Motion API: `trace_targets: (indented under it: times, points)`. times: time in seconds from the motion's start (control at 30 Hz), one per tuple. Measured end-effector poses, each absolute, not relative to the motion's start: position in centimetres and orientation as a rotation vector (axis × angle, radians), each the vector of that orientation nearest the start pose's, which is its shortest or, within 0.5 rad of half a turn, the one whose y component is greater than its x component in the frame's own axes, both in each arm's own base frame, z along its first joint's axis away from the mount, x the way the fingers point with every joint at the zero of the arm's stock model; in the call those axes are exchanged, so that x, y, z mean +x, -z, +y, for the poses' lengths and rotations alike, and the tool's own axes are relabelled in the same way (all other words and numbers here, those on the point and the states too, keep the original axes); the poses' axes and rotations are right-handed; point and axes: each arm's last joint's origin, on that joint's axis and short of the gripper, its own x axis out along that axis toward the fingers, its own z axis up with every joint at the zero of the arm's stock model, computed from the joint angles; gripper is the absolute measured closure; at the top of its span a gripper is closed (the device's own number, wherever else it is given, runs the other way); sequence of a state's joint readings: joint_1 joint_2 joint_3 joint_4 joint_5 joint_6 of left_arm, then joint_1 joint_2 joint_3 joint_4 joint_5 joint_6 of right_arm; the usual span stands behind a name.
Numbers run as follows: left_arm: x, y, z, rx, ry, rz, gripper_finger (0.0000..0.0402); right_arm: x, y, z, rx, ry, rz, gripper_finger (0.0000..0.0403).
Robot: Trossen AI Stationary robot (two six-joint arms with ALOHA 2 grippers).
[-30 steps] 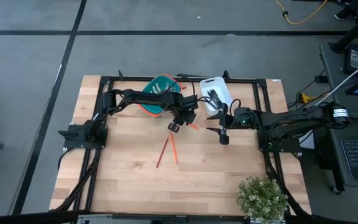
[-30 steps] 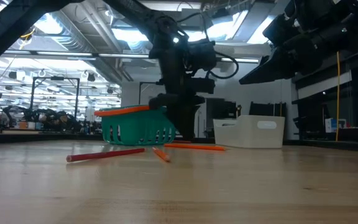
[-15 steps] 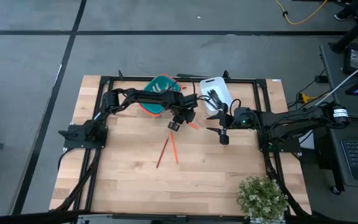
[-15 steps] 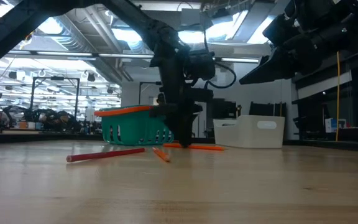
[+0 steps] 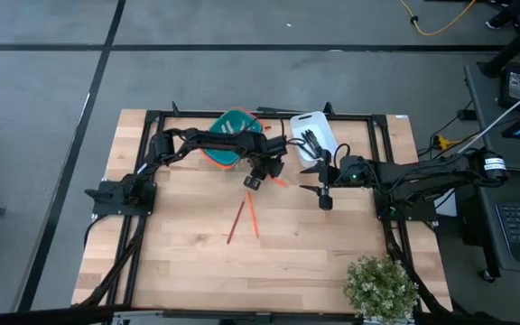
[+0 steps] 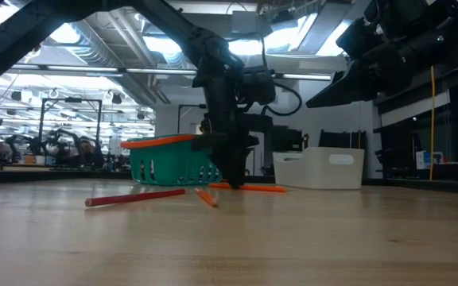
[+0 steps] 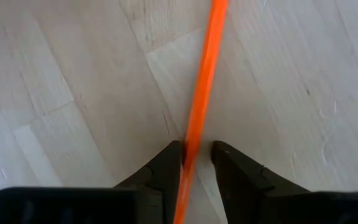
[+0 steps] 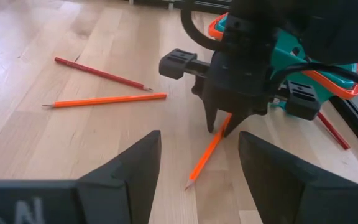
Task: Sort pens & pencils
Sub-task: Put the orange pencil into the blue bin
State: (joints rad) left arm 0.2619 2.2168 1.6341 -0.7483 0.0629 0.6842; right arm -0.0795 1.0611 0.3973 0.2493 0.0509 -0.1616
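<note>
An orange pencil (image 8: 209, 152) lies flat on the table just right of the teal basket (image 5: 231, 137). My left gripper (image 7: 197, 148) points down over it, open. Its fingertips are at table level, one on each side of the pencil's shaft. The low view shows this gripper (image 6: 233, 179) down at the pencil (image 6: 254, 188). Two more pencils lie loose toward the near side, one red-brown (image 5: 236, 223) and one orange (image 5: 252, 215). Black pens (image 5: 311, 140) lie in the white bin (image 5: 319, 122). My right gripper (image 8: 197, 163) hangs open above the table, right of the left one. My left gripper straddles the orange pencil's shaft (image 7: 194, 127) from above, fingers pointing down and set across it. The pencil runs close along one finger (image 7: 169, 162), with a gap to the other. I cannot tell whether that finger touches it. The pencil lies flat on the table.
A red pencil (image 8: 332, 130) lies beside the basket's right side. A potted plant (image 5: 382, 285) stands at the near right corner. A black frame (image 5: 368, 116) runs round the table's back and sides. Bare wood spreads across the near half.
My left gripper has sunk straight down from a little above the table until its fingertips stand at the orange pencil. The pencil has stayed where it lay.
</note>
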Motion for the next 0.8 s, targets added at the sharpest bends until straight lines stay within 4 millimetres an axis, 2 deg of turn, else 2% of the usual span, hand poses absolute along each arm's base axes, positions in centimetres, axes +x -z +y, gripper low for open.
trace_targets:
  times: [0.13,0.4,0.8]
  points:
    - [42.52,-13.51,11.08,0.376,0.276,1.309,0.0323,20.88,-19.13,-1.81,-0.153,0.095,0.424,0.0187]
    - [42.5,-13.46,10.95,0.344,0.257,1.315,0.0389,20.88,-19.13,-1.81,-0.153,0.095,0.424,0.0187]
    - [42.5,-13.45,10.95,0.33,0.246,1.315,0.0397,20.88,-19.13,-1.81,-0.15,0.095,0.424,0.0187]
